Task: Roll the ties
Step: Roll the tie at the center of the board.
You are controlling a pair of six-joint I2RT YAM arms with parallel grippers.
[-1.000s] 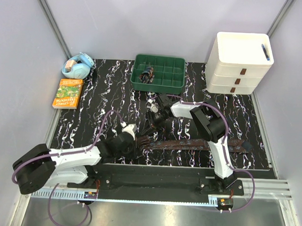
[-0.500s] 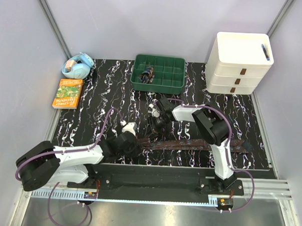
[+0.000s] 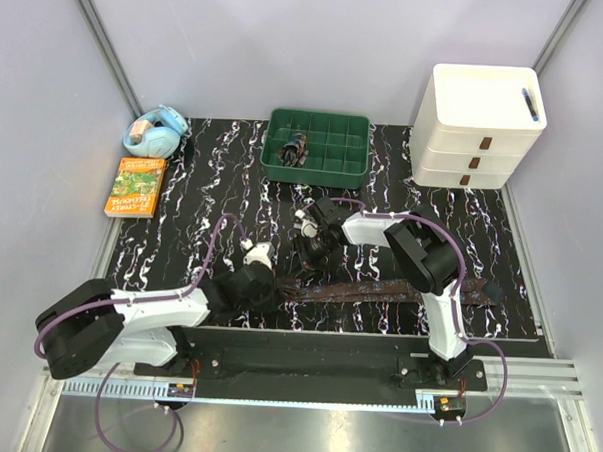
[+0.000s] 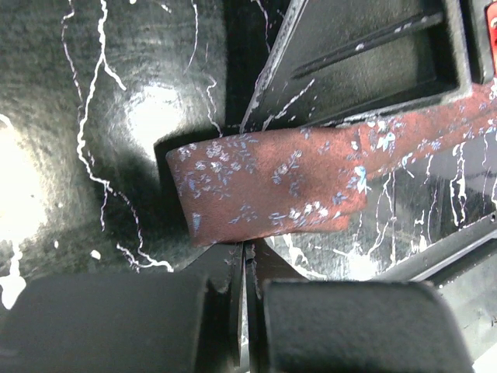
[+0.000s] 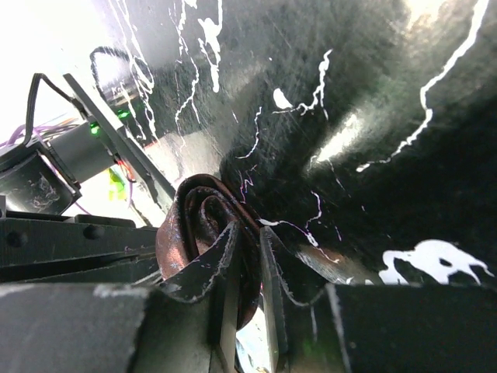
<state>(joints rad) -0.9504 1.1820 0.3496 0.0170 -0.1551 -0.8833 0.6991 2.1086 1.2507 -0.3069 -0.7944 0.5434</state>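
One tie (image 3: 369, 287) lies flat along the near edge of the marbled mat (image 3: 212, 202). Its left end is at the left gripper (image 4: 245, 272), whose jaws are together at the cloth's edge, apparently to anchor it, though whether cloth is nipped cannot be told. Just behind, the right gripper (image 5: 247, 264) is clamped on a rolled coil (image 5: 203, 225) of tie cloth, likely so the turns cannot spring loose. Open mat extends back toward the green compartment tray (image 3: 317, 172), while the near edge leaves little margin.
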